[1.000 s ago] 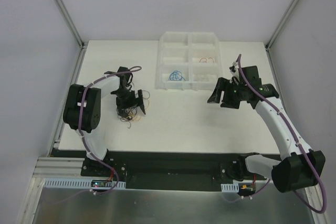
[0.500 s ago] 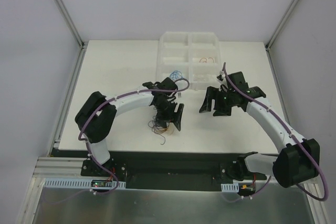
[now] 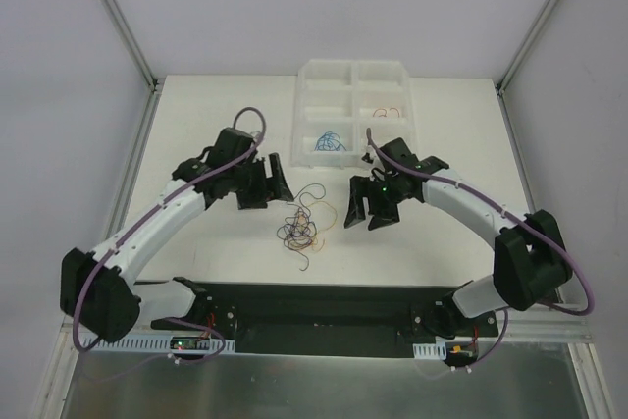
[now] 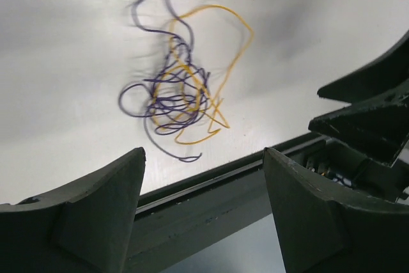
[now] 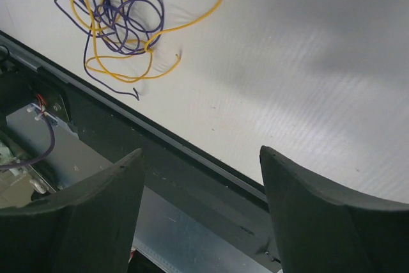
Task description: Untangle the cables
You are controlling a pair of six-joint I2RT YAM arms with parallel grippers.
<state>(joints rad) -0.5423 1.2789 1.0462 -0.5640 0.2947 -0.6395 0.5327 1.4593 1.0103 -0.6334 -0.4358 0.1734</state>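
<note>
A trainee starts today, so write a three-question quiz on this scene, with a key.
1. True or false: the left gripper is gripping the cable tangle.
2. The tangle's colours? A) purple and yellow B) blue and red C) green and white
3. Fill in: the loose cable in the compartment tray's nearest left cell is ____.
Key: 1 false, it and the right gripper are open, empty; 2 A; 3 blue.

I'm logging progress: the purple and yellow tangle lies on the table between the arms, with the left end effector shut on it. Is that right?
No. The left end effector is open and apart from the tangle, holding nothing, as the left wrist view shows. The rest is right.
</note>
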